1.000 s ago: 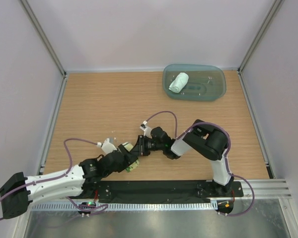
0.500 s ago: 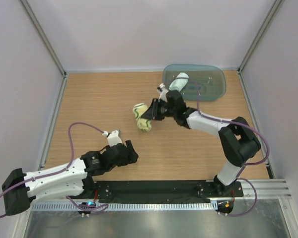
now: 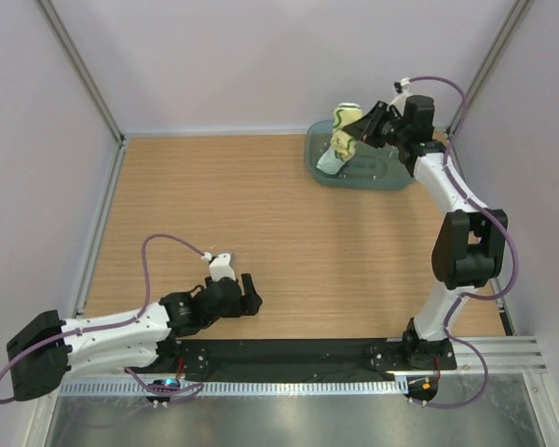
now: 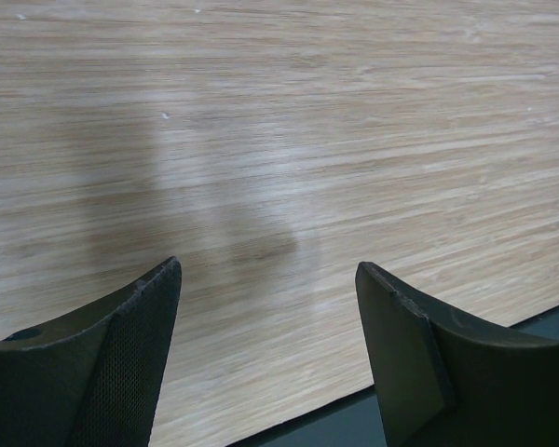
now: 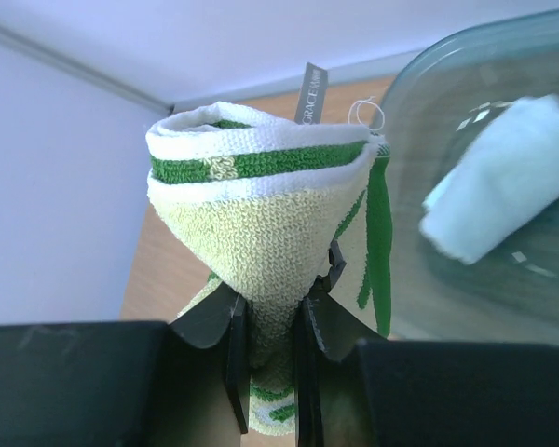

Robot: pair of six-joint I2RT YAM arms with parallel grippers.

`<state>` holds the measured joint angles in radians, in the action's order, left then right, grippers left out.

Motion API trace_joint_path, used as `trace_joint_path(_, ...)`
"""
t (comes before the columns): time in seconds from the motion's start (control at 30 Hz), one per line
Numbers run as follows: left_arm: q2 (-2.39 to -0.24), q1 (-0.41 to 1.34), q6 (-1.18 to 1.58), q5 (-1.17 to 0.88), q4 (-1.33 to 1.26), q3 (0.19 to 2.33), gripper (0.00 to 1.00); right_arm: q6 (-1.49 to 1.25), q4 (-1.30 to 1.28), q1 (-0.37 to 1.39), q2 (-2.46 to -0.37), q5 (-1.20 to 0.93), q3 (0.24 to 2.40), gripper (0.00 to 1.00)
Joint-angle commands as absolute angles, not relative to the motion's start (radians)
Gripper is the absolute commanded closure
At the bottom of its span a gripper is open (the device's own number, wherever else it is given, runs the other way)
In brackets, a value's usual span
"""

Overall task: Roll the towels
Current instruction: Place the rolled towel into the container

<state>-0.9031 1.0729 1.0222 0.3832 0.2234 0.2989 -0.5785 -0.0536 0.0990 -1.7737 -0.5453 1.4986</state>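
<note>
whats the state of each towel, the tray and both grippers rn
left gripper: open, empty, over the table
right gripper: shut on the yellow-green towel
yellow-green towel: rolled, held up over the teal tray
mint-white towel: rolled, lying in the teal tray
teal tray: holds only the mint-white towel

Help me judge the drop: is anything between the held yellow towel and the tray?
Possibly: the rolled white towel lies in the tray, seemingly right under the yellow towel pinched in the right gripper. Tray floor beside it looks bare.
</note>
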Motion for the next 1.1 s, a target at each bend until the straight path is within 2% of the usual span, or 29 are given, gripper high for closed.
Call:
trace_joint_path(0.0,-0.913,1.072,0.974,0.368,0.092,0.285,0.24,-0.597,-0.064,0.014,-1.865,-0.595,1.604,0.99)
trace_joint_path(0.13,-0.927,1.071,0.971,0.367,0.065,0.275,0.24,-0.652,-0.02,-0.061,-1.997,-0.609,1.683,0.99)
trace_joint_path(0.5,-0.939,0.993,0.973,0.292,0.011,0.238,0.24,-0.569,-0.11,-0.107,-2.276,-0.555,1.812,0.99)
trace_joint_path(0.83,-1.035,0.966,0.96,0.25,0.005,0.271,0.26,-0.399,-0.434,-0.106,-2.404,-0.448,1.976,0.99)
trace_joint_path(1.07,-1.072,0.957,0.954,0.235,-0.02,0.282,0.27,-0.295,-0.606,-0.025,-2.425,-0.218,2.086,0.98)
